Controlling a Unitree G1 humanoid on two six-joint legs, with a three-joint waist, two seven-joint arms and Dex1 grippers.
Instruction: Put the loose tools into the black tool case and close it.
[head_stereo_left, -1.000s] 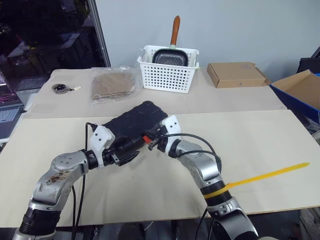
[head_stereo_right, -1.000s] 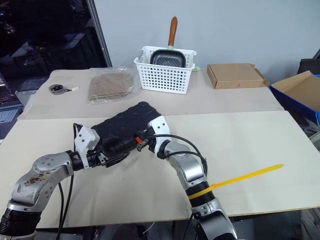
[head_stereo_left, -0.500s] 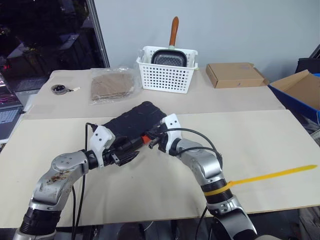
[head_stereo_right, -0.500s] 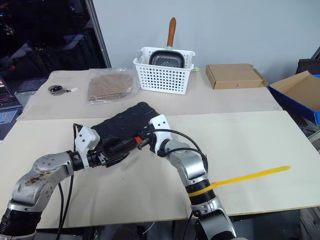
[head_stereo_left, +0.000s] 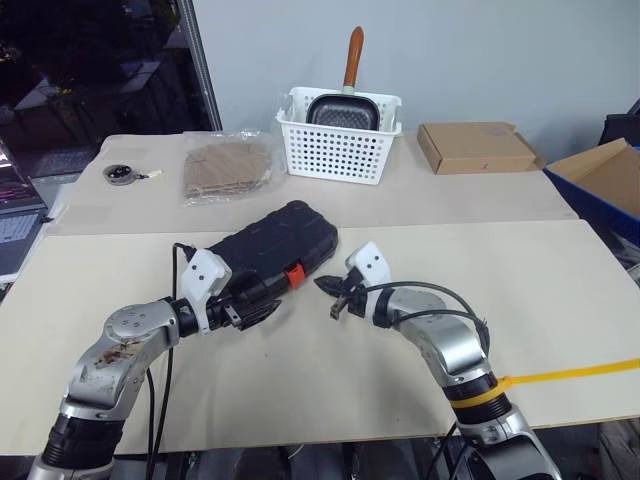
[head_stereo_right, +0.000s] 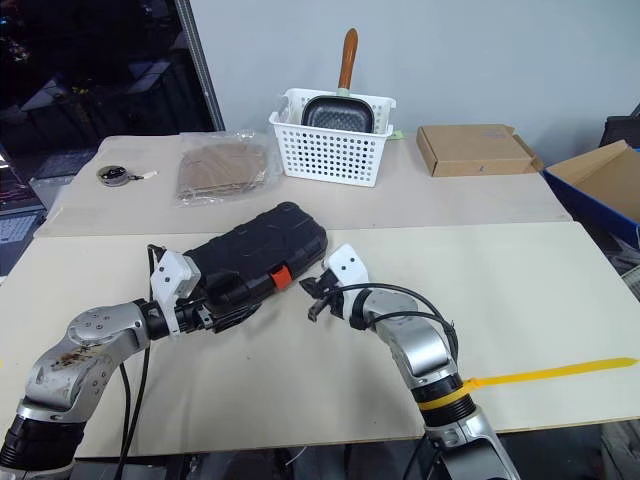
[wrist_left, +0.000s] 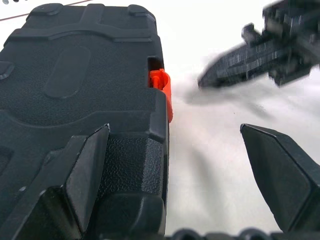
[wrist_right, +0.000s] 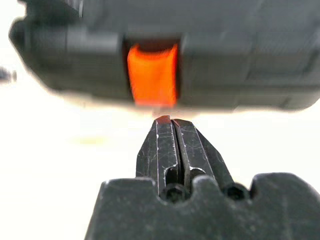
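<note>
On the near, pale table (head_stereo_left: 560, 300), going left to right: the left gripper (head_stereo_left: 262, 300) sits at the near-left corner of the black tool case (head_stereo_left: 268, 250), its fingers (wrist_left: 87, 175) spread wide, one lying over the lid's corner and the other on open table beside it. The case lies flat with its ribbed lid up, slanting away toward the right. Its orange latch (head_stereo_left: 294, 275) sits on the near edge. Just right of the latch, apart from it, the right gripper (head_stereo_left: 333, 291) points at the latch with its fingers pressed together, holding nothing.

The case looks rigid, moulded and fairly light, with a smooth shell that could slide on the table; the long edges or a corner seem the best places to hold, with the latch needing a firm push.

On the far table sit a small round object (head_stereo_left: 120, 175), a bagged brown mat (head_stereo_left: 227, 168), a white basket (head_stereo_left: 340, 135) with a pan (head_stereo_left: 340, 112), and a cardboard box (head_stereo_left: 474, 147). None stands in the way.
</note>
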